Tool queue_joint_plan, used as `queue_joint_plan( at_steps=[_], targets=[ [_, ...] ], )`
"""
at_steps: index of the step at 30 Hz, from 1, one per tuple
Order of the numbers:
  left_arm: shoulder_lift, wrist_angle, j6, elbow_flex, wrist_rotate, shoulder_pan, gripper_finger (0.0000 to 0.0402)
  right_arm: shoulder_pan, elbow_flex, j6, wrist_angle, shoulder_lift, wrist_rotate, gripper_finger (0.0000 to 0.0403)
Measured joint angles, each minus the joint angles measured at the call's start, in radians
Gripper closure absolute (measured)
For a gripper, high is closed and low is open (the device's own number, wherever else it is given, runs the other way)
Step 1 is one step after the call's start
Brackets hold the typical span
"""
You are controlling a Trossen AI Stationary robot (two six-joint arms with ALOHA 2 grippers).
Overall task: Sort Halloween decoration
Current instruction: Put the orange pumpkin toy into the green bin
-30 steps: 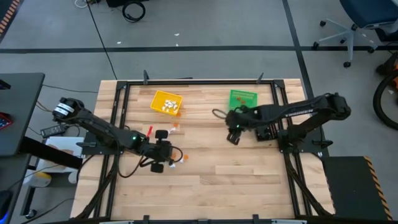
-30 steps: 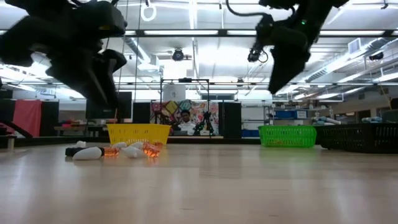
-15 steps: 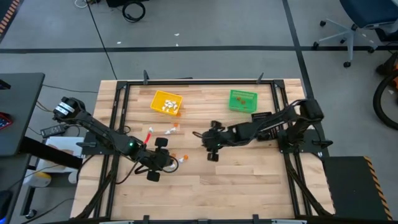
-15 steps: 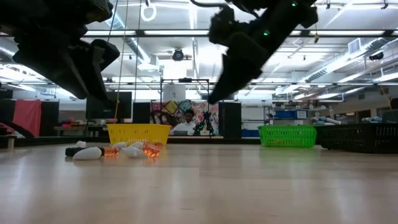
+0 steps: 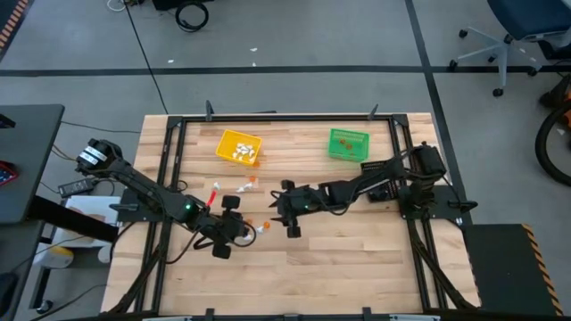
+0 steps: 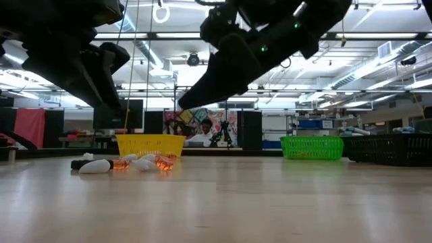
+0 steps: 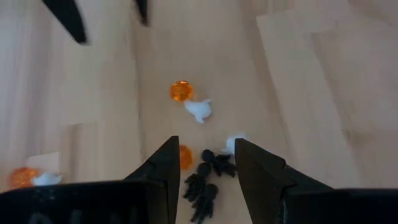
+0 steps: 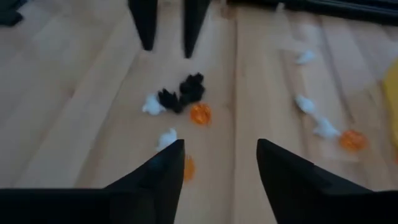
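Left gripper [image 7: 202,165] fingers spread, empty, above black, orange, white trinkets [image 7: 202,168] on tabletop [image 5: 357,259]. Right gripper [image 8: 217,162] fingers spread, empty, just beside same cluster, facing left gripper.

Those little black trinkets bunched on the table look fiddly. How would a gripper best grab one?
Probably straight down from above, fingers either side of one black trinket at the cluster's outer edge. They lie flat and bunched against white and orange pieces, so a sideways approach would likely push them around.

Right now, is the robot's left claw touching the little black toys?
Apart. The left wrist view shows the left gripper open above the black trinkets, none between its fingers.
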Motion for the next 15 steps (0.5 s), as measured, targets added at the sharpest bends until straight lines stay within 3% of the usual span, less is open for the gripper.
queue_joint_plan(
  at_steps=[9, 15],
  targets=[
    [0.0, -0.016, 0.002, 0.0, -0.022, 0.017, 0.0274, -0.01, -0.001, -0.034, 0.191, 0.112, -0.099, 0.0137],
    [0.0, -0.032, 0.003, 0.0, -0.024, 0.017, 0.0274, -0.012, -0.001, -0.078, 0.314, 0.169, -0.178, 0.013]
  ],
)
